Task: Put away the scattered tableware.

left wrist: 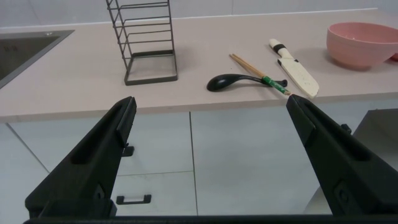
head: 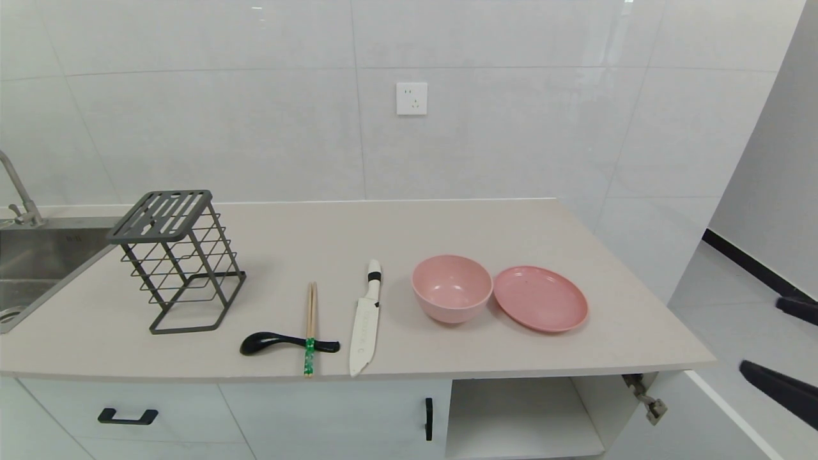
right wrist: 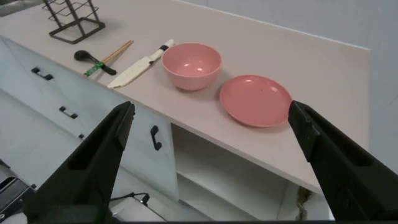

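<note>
Counter (head: 511, 230) ahead; left gripper (left wrist: 209, 106) wide open, empty; right gripper (right wrist: 211, 111) wide open, empty.

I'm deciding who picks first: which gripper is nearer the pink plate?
Right. The right gripper hovers open off the counter corner nearest the pink plate; the left gripper hangs open before the cabinet fronts, facing the spoon and rack, farther off.
</note>
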Controlling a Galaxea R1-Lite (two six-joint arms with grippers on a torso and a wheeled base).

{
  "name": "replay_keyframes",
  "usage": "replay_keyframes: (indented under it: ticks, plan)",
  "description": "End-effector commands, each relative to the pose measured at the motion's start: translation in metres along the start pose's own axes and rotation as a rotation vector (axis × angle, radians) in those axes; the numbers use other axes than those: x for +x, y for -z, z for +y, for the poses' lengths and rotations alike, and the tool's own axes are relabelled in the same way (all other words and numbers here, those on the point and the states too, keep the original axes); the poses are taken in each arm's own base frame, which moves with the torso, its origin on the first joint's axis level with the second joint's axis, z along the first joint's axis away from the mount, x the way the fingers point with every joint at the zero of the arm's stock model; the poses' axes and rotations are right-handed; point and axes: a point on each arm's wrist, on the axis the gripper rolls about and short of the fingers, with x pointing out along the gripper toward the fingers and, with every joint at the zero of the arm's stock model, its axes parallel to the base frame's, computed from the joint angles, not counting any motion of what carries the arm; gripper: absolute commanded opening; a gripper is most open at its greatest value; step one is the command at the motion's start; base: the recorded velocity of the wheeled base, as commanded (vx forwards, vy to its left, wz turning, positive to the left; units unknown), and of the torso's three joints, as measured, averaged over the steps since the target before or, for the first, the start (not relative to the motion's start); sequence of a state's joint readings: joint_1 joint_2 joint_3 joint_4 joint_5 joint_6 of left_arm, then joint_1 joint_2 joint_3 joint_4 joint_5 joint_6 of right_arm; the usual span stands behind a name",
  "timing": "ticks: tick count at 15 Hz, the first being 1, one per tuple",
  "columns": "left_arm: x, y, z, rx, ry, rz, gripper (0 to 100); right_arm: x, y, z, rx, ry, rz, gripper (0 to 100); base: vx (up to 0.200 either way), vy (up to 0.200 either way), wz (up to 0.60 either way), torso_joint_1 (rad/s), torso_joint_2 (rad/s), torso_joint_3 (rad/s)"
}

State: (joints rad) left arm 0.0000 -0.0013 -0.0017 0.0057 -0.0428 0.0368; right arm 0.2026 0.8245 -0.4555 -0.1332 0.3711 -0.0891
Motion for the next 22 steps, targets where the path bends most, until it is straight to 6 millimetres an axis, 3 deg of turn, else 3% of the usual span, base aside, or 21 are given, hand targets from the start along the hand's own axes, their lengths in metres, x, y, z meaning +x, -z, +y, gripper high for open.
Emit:
replay_keyframes:
  ticks: [1,3,5,6,9,12,15,19,22]
  plan:
    - [0.000,0.000,0.000,0.000,0.000,0.002,100,0.077,-0.012,-0.014,0.025,-0.112,0.145,100,0.000,0.000,0.00,0.000,0.00,0.000]
    - [0.000,0.000,0.000,0.000,0.000,0.002,100,0.134,-0.011,-0.028,0.043,-0.123,0.200,100,0.000,0.000,0.00,0.000,0.00,0.000]
    - [0.000,0.000,0.000,-0.002,0.000,0.002,100,0.163,-0.001,-0.035,0.061,-0.129,0.244,100,0.000,0.000,0.00,0.000,0.00,0.000]
    - [0.000,0.000,0.000,-0.002,0.000,0.002,100,0.196,0.006,-0.038,0.069,-0.144,0.274,100,0.000,0.000,0.00,0.000,0.00,0.000]
    - [0.000,0.000,0.000,-0.002,0.000,0.002,100,0.255,0.013,-0.052,0.106,-0.078,0.265,100,0.000,0.000,0.00,0.000,0.00,0.000]
    - [0.000,0.000,0.000,-0.003,0.000,0.002,100,0.276,0.017,-0.048,0.153,-0.090,0.261,100,0.000,0.000,0.00,0.000,0.00,0.000]
    - [0.000,0.000,0.000,-0.002,-0.001,0.003,100,0.303,0.043,-0.050,0.157,0.015,0.319,100,0.000,0.000,0.00,0.000,0.00,0.000]
    - [0.000,0.000,0.000,-0.002,-0.003,0.002,100,0.316,0.059,-0.051,0.156,0.016,0.335,100,0.000,0.000,0.00,0.000,0.00,0.000]
    - [0.000,0.000,0.000,-0.002,-0.003,0.002,100,0.322,0.060,-0.045,0.147,0.003,0.328,100,0.000,0.000,0.00,0.000,0.00,0.000]
